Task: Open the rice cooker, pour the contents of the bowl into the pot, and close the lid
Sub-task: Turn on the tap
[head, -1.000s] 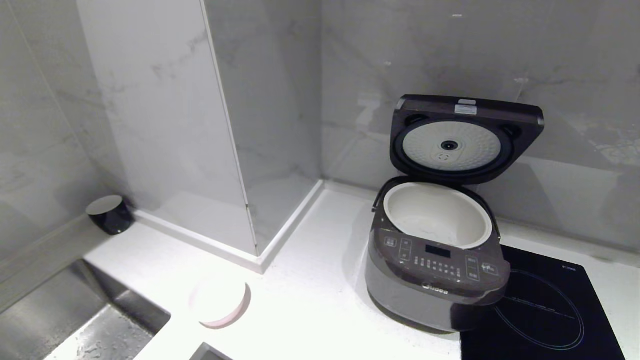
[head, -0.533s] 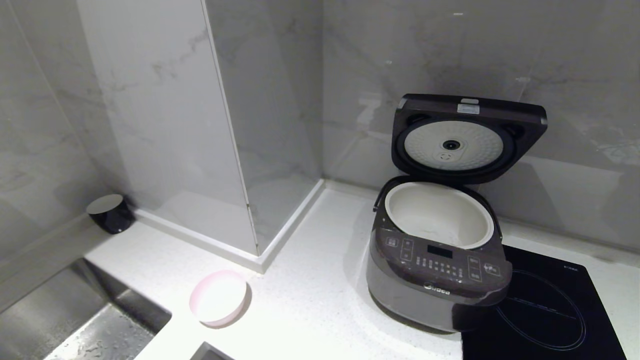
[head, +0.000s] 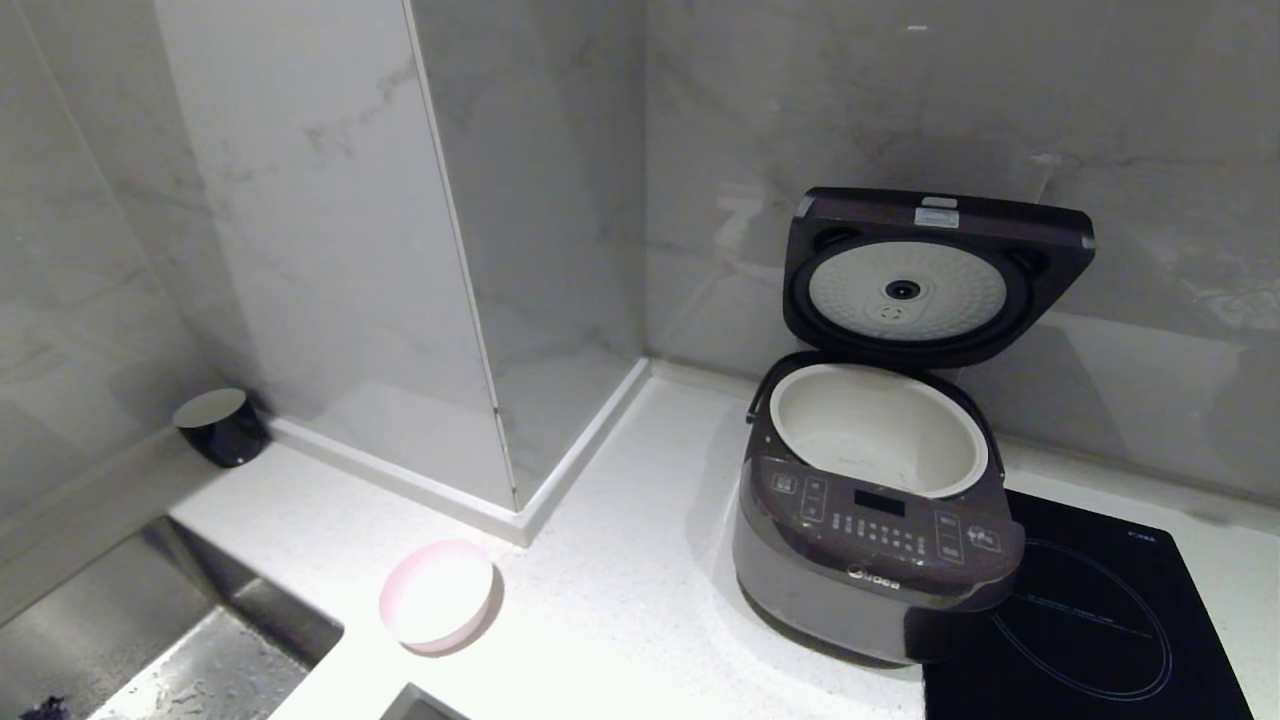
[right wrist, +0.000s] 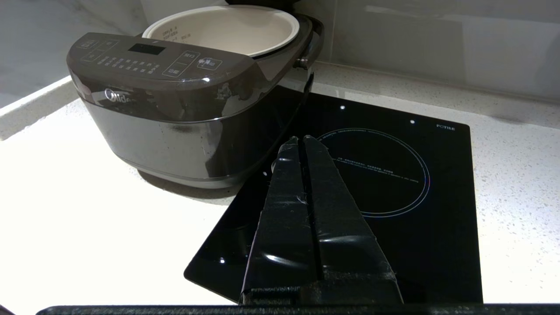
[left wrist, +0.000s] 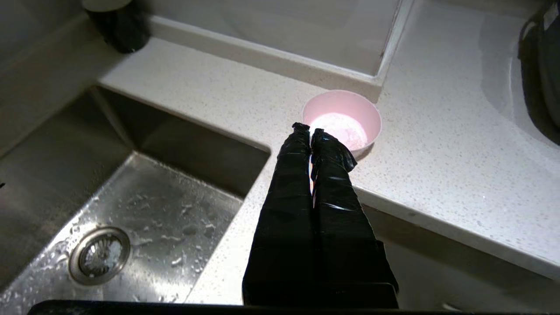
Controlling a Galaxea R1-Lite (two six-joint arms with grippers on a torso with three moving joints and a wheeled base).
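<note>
From the head, the rice cooker (head: 875, 520) stands on the worktop (head: 620, 590) with its lid (head: 935, 275) up and the pot (head: 878, 428) bare; "Midea" reads on its front. The bowl (head: 437, 596) sits well apart, near the sink (head: 170, 640). At the left wrist, the left hand (left wrist: 310, 130), fingers pressed together, hangs just short of the bowl; it looks light, rigid and smooth, so best pinched over the rim. At the right wrist, the right hand (right wrist: 299, 139), also closed, hovers over the hob (right wrist: 380, 175), marked "FOTILE".
</note>
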